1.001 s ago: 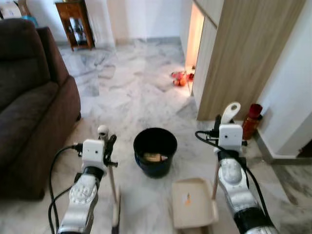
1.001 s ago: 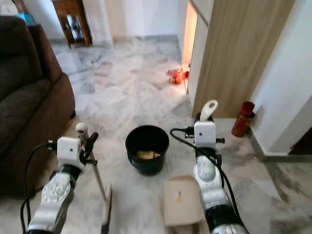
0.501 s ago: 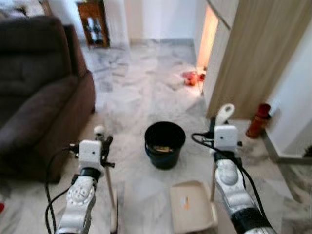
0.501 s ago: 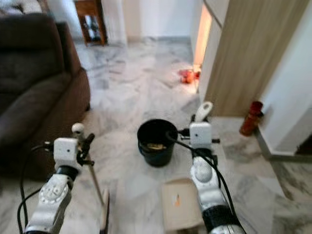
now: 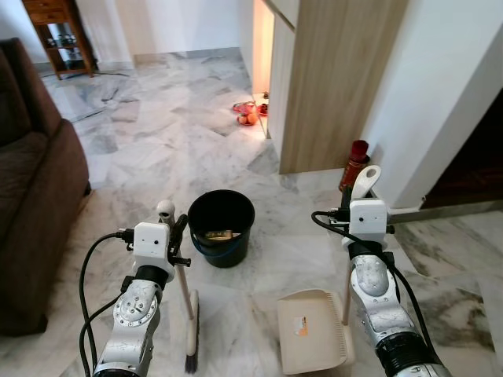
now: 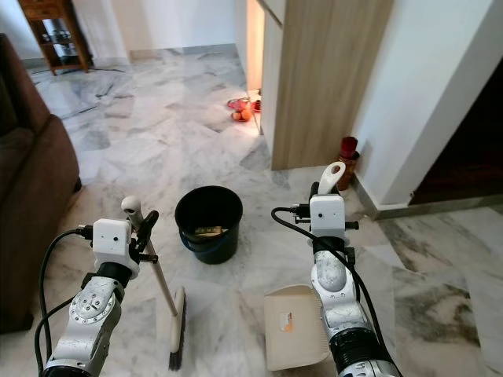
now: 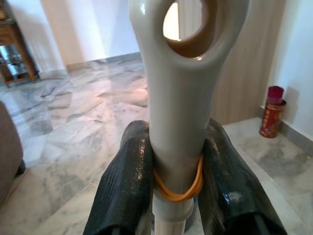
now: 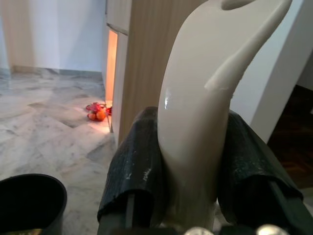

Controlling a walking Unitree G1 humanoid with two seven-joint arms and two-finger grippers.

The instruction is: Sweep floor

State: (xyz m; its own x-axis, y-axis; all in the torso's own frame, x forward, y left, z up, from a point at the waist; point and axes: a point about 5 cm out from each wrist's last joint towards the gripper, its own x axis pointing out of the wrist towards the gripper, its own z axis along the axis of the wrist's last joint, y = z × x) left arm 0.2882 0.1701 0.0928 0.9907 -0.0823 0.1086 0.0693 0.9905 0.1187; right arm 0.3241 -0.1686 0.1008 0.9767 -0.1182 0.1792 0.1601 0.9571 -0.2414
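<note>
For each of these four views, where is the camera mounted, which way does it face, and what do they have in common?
Left eye view: on the head, looking forward and down at the marble floor; shows both arms, the broom, the dustpan and the black bucket.
Right eye view: the head's other eye, same scene from slightly to the side.
Left wrist view: looks along the left gripper, clamped on the broom handle.
Right wrist view: looks along the right gripper, clamped on the dustpan handle.
Shared: the wooden partition shows in all four.

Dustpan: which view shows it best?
Left eye view: the whole dustpan lies on the floor, its handle in the right gripper. Right eye view shows nearly the same. Right wrist view gives just the handle, clamped between the fingers.
</note>
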